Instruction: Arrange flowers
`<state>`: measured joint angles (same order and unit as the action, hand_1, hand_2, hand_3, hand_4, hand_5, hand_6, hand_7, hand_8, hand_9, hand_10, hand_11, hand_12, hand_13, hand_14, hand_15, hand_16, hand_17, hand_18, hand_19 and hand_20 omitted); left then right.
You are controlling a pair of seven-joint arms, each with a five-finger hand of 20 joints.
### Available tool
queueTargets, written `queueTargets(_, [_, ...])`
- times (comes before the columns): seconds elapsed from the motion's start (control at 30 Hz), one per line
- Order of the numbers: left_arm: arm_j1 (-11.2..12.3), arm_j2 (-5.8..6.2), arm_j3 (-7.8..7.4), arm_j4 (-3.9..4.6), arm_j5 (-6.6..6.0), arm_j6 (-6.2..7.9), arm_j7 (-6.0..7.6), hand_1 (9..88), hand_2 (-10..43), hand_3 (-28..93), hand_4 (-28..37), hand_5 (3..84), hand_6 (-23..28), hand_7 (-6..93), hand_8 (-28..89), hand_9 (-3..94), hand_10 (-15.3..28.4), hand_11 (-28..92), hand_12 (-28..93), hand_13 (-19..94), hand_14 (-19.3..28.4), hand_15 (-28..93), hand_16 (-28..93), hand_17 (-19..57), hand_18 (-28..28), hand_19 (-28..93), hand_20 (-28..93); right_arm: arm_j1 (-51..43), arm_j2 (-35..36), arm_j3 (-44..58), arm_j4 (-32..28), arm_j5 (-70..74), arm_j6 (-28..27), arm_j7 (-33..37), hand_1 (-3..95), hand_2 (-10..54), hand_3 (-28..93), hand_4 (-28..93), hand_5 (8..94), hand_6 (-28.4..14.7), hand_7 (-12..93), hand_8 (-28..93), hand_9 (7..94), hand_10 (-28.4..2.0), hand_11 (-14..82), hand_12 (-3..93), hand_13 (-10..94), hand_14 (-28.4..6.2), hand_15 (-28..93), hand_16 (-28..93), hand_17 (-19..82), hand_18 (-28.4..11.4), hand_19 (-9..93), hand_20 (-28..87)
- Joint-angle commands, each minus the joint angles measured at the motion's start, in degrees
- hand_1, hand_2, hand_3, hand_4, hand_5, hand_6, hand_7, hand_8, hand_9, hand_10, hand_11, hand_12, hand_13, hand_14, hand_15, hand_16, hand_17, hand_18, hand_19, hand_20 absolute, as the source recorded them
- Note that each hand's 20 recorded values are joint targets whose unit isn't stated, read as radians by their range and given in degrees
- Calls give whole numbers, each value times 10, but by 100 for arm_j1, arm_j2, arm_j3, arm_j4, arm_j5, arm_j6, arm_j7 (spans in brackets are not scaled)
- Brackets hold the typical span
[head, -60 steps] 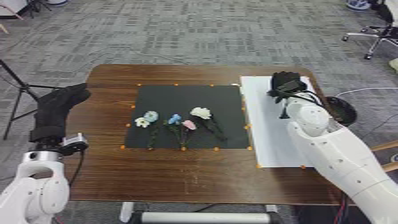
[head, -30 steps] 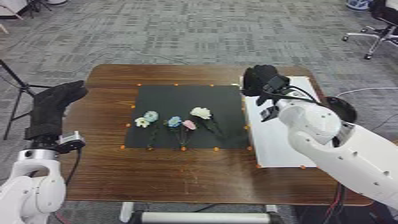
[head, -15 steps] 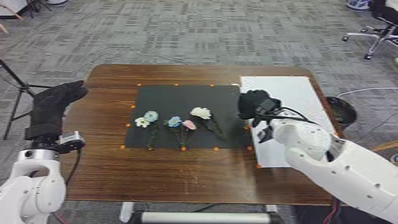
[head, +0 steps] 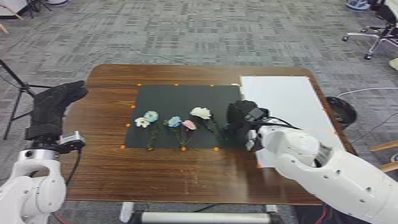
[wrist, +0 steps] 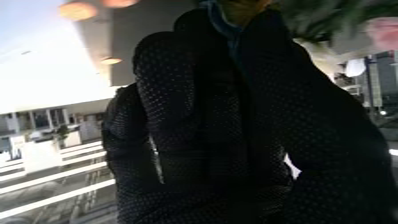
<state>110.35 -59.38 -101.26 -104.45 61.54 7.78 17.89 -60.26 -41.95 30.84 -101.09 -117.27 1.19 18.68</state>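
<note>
Right, here are the right hand's [head: 245,111] fingers, partly curled, it seems, dark glove against dark mat [head: 182,95], with the white flower [head: 201,113] just to their left. Its stem slants from the bloom toward the near right, so a grasp wants to come in across that line. Pink flower [head: 189,125] crowds the left; room to manoeuvre lies right, over the white sheet [head: 289,100]. Left hand [head: 53,102], fingers relaxed, is well apart at the worktop's [head: 178,175] left edge.
</note>
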Motion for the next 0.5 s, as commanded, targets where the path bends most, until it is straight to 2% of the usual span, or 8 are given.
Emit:
queueTargets(0.03, [37,-43,-19,-36,-32,-12,-4,245,128,695,-283,550,21,164,-76,541,147,212,146,420,179,225,8,60,136,154,185,-9,-81,-289,-292,87,-51,-40,596,-95,551,-150,802,27,194,66,881,-108,86,292,723,-105,513,349,339,-220,729,581])
queueTargets(0.27, [19,-48,-14,-32,-31,-11,0,245,127,697,-283,549,21,163,-76,540,147,212,146,421,179,225,8,60,136,154,185,25,-106,-180,-214,-16,-58,-84,595,-95,552,-152,802,27,192,66,882,-107,86,295,722,-105,514,349,339,-221,730,580])
queueTargets(0.5, [15,-37,20,-23,-35,-4,-2,246,127,698,-283,550,20,164,-77,541,147,211,144,420,179,224,7,60,135,153,185,187,-215,110,49,-148,160,15,595,-95,554,-153,803,28,194,68,882,-106,85,295,723,-104,513,350,339,-221,730,580])
